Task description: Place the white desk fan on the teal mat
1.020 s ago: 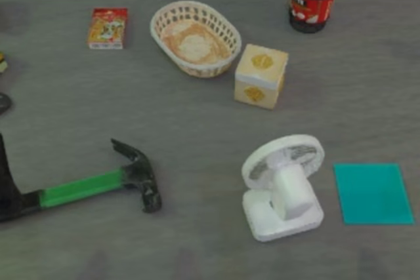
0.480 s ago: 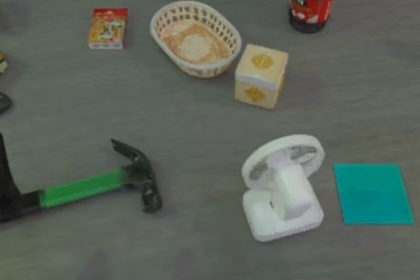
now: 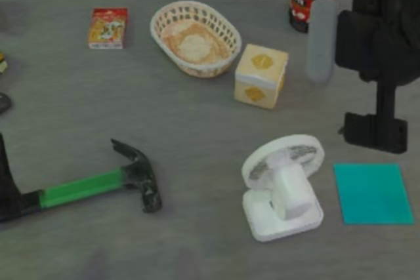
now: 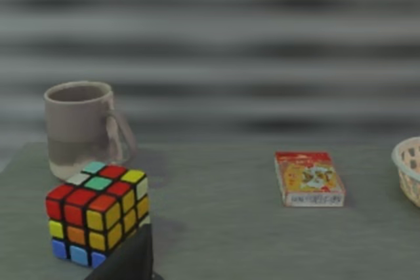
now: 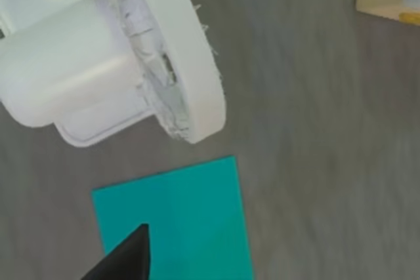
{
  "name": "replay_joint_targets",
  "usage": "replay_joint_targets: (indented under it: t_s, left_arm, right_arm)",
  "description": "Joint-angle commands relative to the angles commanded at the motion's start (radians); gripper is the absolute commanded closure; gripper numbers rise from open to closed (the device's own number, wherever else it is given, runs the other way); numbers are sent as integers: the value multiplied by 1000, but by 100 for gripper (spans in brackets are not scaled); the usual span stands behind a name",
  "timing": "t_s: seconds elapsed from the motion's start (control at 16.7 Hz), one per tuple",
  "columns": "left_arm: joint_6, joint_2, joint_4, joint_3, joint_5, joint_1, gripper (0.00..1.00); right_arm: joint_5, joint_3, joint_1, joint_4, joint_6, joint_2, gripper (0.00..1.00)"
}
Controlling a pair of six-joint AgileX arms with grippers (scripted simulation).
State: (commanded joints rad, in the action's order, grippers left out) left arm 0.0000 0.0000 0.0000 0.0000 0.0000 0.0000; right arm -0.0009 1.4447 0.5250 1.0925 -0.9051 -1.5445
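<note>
The white desk fan [image 3: 282,185] stands on its square base at front right of the table, its round head tilted toward the back. It fills only the upper left of the right wrist view [image 5: 118,63]. The teal mat [image 3: 373,193] lies flat just right of the fan, bare, and also shows under the wrist camera [image 5: 190,221]. My right gripper [image 3: 374,134] hangs above the table just behind the mat, right of the fan, touching neither. It is open; one dark finger [image 5: 131,254] shows over the mat. My left arm [image 3: 5,188] is parked at the left edge, its gripper open, one finger [image 4: 131,257] showing.
A green-handled hammer [image 3: 98,185] lies at front left. A wicker basket [image 3: 195,37], a cream cube box [image 3: 260,75], a red card box [image 3: 107,27] and a dark bottle [image 3: 312,4] stand along the back. A colour cube [image 4: 97,211] and mug [image 4: 82,129] sit at far left.
My right arm has come into the top view at the upper right, and its gripper now hangs behind the mat. Fan, mat and left arm have not moved.
</note>
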Motion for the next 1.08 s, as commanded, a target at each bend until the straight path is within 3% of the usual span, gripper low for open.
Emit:
replay_joint_targets:
  t_s: [0.24,0.48,1.08]
  left_arm:
    - [0,0,0,0,0,0,0]
    - [0,0,0,0,0,0,0]
    - [0,0,0,0,0,0,0]
  right_arm:
    - [1,254,94,203,-163,-282,0]
    - [3,377,144,317,-250,-425,0]
    - [3,313,147,254,-257,-434,0]
